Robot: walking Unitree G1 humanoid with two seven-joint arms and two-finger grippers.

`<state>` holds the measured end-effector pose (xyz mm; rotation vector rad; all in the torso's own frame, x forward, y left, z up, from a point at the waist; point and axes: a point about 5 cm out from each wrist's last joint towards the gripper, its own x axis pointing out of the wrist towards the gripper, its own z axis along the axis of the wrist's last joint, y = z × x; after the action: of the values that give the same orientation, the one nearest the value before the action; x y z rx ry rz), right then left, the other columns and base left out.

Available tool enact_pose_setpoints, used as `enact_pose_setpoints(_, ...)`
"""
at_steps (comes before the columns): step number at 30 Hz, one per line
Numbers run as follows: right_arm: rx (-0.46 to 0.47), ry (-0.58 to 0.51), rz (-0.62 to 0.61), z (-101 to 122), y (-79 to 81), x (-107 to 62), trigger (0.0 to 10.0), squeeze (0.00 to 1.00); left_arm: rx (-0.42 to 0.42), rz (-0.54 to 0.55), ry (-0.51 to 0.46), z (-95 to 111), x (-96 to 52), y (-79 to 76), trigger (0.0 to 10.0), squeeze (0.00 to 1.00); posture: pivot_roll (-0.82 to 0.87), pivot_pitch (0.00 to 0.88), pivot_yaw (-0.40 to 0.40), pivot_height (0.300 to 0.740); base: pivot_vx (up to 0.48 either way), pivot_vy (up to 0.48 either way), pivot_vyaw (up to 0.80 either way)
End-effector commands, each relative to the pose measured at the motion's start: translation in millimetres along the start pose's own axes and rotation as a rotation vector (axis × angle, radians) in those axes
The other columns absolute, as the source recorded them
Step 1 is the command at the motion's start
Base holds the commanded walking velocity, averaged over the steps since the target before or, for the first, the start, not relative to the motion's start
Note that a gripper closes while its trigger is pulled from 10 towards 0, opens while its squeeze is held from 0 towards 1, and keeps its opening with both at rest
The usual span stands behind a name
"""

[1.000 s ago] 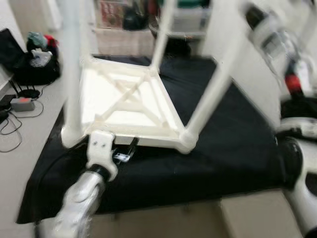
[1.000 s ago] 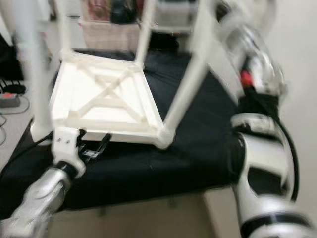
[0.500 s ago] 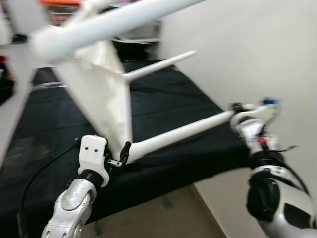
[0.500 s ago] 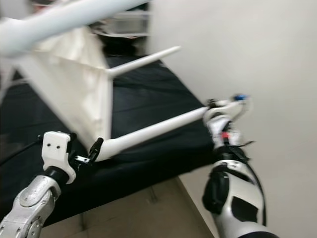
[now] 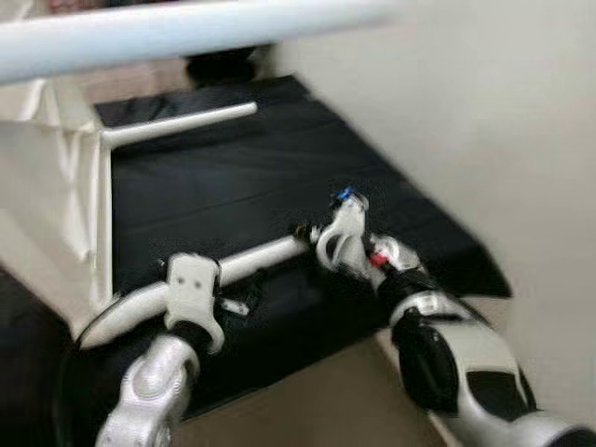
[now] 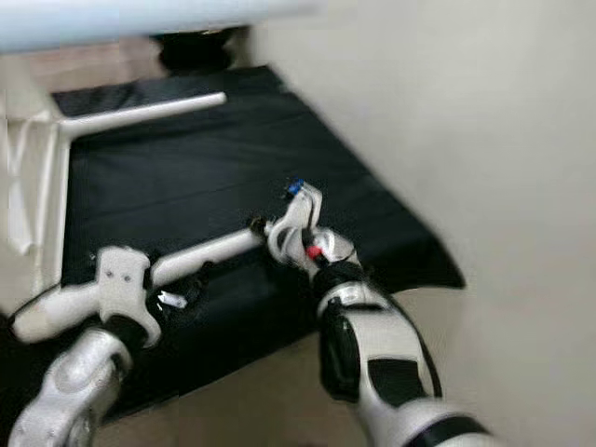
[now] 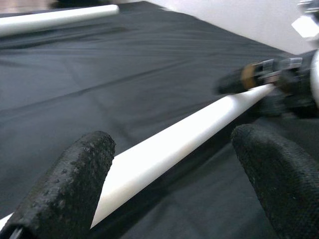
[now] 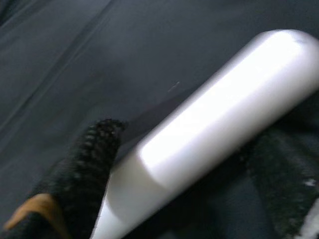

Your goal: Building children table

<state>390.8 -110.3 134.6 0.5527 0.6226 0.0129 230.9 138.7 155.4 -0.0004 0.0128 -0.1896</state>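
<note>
At the far left the white children's table (image 5: pixel 56 186) lies tipped on its side on the black cloth (image 5: pixel 279 168), its flat top standing on edge with ribbed bracing on the underside. Its legs are smooth round white tubes: one (image 5: pixel 177 123) reaches out to the right over the far part of the cloth, another (image 5: pixel 186 28) crosses the top of the head views as a blurred pale bar close to the camera, and a near leg (image 5: pixel 251 261) runs rightward low over the cloth, thicker at its left end. The cloth is matte and faintly creased, and past its right edge rises a plain pale wall (image 5: pixel 484 112)

The left arm comes up from the near left, silver with a blocky white wrist, and the left gripper (image 5: pixel 231 300) sits at the near leg. In the left wrist view its two rough, pebbled black fingers (image 7: pixel 65 184) stand wide apart on either side of the tube, not pressing it

To the right, the right arm reaches in from the near right, glossy white and black at the forearm. The right gripper (image 5: pixel 305 233) is at the free end of the same leg. In the right wrist view the rounded tube end (image 8: pixel 209 124) lies between textured black fingers (image 8: pixel 84 169) that stand wide apart, not closed on it
</note>
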Motion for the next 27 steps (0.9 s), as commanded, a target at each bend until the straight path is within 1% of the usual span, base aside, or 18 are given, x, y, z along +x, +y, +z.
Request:
enact_pose_setpoints(1, -0.017, 0.045, -0.127, -9.7, -35.2, 0.3, 10.0, 1.0, -0.005, -0.002, 0.01, -0.5, 0.0, -2.8, 10.0, 0.0, -0.04, 0.085, -0.1, 0.74, 0.0, 0.0, 0.0)
enact_pose_setpoints(2, -0.029, 0.018, -0.157, 2.9, -51.2, -4.9, 10.0, 1.0, -0.007, -0.001, 0.009, -0.1, 0.7, -2.8, 10.0, 0.0, -0.04, 0.084, -0.103, 0.74, 0.0, 0.0, 0.0)
enact_pose_setpoints(8, -0.03, -0.077, -0.116, 36.2, -66.6, -22.2, 10.0, 1.0, -0.007, 0.003, 0.009, 0.3, 2.1, -1.5, 10.0, 0.0, -0.05, 0.078, -0.101, 0.74, 0.0, 0.0, 0.0)
enact_pose_setpoints(10, -0.014, -0.134, -0.058, 49.6, -80.2, -37.4, 10.0, 1.0, -0.007, 0.003, 0.009, 0.2, 3.1, 0.2, 10.0, 0.0, -0.06, 0.074, -0.096, 0.74, 0.0, 0.0, 0.0)
enact_pose_setpoints(13, -0.01, -0.151, -0.034, 53.5, -85.0, -43.8, 10.0, 1.0, -0.007, 0.003, 0.01, 0.2, 3.5, 0.8, 10.0, 0.0, -0.06, 0.074, -0.096, 0.74, 0.0, 0.0, 0.0)
enact_pose_setpoints(14, -0.021, -0.196, -0.043, 60.3, -89.6, -49.3, 10.0, 1.0, -0.006, 0.003, 0.011, 0.0, 3.7, 0.9, 10.0, 0.0, -0.07, 0.071, -0.091, 0.74, 0.0, 0.0, 0.0)
enact_pose_setpoints(15, -0.162, -0.506, -0.029, 101.0, -97.5, -80.8, 10.0, 1.0, -0.003, 0.003, 0.013, -1.2, 4.5, 2.1, 10.0, 0.0, -0.07, 0.062, -0.089, 0.74, 0.0, 0.0, 0.0)
enact_pose_setpoints(16, -0.162, -0.506, -0.029, 101.0, -97.5, -80.8, 10.0, 1.0, -0.003, 0.003, 0.013, -1.2, 4.5, 2.1, 10.0, 0.0, -0.07, 0.062, -0.089, 0.74, 0.0, 0.0, 0.0)
enact_pose_setpoints(18, -0.206, -0.741, 0.162, 127.2, -81.4, -114.3, 10.0, 1.0, -0.001, 0.001, 0.014, -1.8, 4.9, 3.2, 10.0, 0.0, -0.07, 0.055, -0.087, 0.74, 0.0, 0.0, 0.0)
enact_pose_setpoints(19, -0.206, -0.741, 0.162, 127.2, -81.4, -114.3, 10.0, 1.0, -0.001, 0.001, 0.014, -1.8, 4.9, 3.2, 10.0, 0.0, -0.07, 0.055, -0.087, 0.74, 0.0, 0.0, 0.0)
enact_pose_setpoints(20, -0.274, -0.798, 0.332, 133.9, -62.9, -132.2, 10.0, 0.52, 0.001, 0.0, 0.013, -2.1, 5.4, 3.8, 10.0, 0.0, -0.08, 0.044, -0.079, 0.74, 0.0, 0.0, 0.0)
enact_pose_setpoints(21, -0.531, -0.81, 0.578, 131.8, -34.4, -159.8, 10.0, 0.0, 0.004, -0.002, 0.011, -2.0, 6.0, 4.4, 10.0, 0.0, -0.08, 0.039, -0.071, 0.74, 0.0, 0.0, 0.0)
enact_pose_setpoints(22, -0.531, -0.81, 0.578, 131.8, -34.4, -159.8, 10.0, 0.0, 0.004, -0.002, 0.011, -2.0, 6.0, 4.4, 10.0, 0.0, -0.08, 0.039, -0.071, 0.74, 0.0, 0.0, 0.0)
enact_pose_setpoints(23, -0.811, -0.758, 0.735, 121.7, -14.1, -180.5, 10.0, 0.0, 0.008, -0.006, 0.008, -1.7, 7.0, 4.6, 10.0, 0.0, -0.09, 0.03, -0.062, 0.74, 0.0, 0.0, 0.0)
enact_pose_setpoints(24, -0.993, -0.692, 0.83, 110.3, -3.0, -191.6, 10.0, 0.0, 0.011, -0.008, 0.005, -1.4, 7.7, 4.7, 10.0, 0.0, -0.09, 0.03, -0.062, 0.74, 0.0, 0.0, 0.0)
enact_pose_setpoints(25, -1.131, -0.623, 0.898, 101.1, 5.2, -199.9, 10.0, 0.0, 0.014, -0.01, 0.002, -1.0, 8.6, 5.1, 10.0, 0.0, -0.09, 0.026, -0.057, 0.74, 0.0, 0.0, 0.0)
enact_pose_setpoints(26, -1.188, -0.592, 0.923, 97.7, 8.6, -203.8, 10.0, 0.0, 0.015, -0.01, 0.0, -0.8, 9.2, 5.4, 10.0, 0.0, -0.09, 0.026, -0.057, 0.74, 0.0, 0.0, 0.0)
enact_pose_setpoints(27, -1.326, -0.574, 0.891, 95.7, 15.1, -203.1, 10.0, 0.0, 0.022, -0.008, -0.013, 0.7, 9.5, 5.9, 10.0, 0.0, -0.09, 0.018, -0.055, 0.74, 0.0, 0.0, 0.0)
